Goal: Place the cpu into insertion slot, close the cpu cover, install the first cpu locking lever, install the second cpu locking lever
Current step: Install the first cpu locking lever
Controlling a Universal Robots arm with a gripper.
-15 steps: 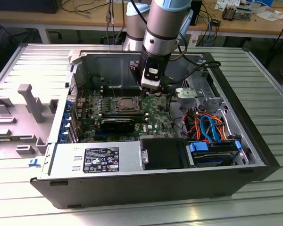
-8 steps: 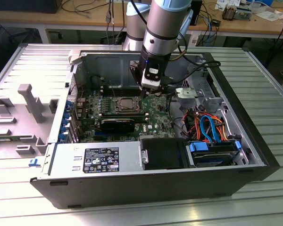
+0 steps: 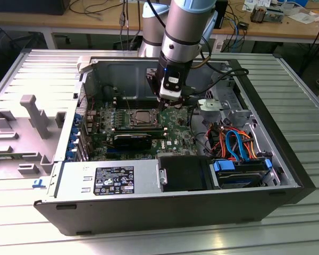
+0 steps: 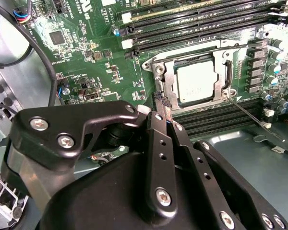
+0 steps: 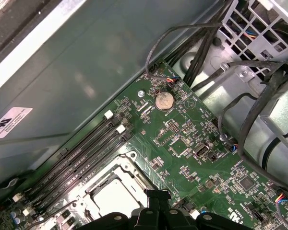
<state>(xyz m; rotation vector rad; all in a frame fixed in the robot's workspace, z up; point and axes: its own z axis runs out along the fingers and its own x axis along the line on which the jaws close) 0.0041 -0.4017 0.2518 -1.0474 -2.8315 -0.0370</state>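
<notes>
Near the pincer point(image 4: 163, 103), the cpu point(image 4: 197, 81) lies flat, top upward, in the insertion slot point(image 4: 188, 61)

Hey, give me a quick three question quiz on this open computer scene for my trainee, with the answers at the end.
1. True or false: the cpu lies in the insertion slot.
2. The pincer is closest to: A the blue cables, B the insertion slot, C the power supply.
3. Fill in: the round coin battery sits on the green ____.
Key: 1 true; 2 B; 3 motherboard.
</notes>
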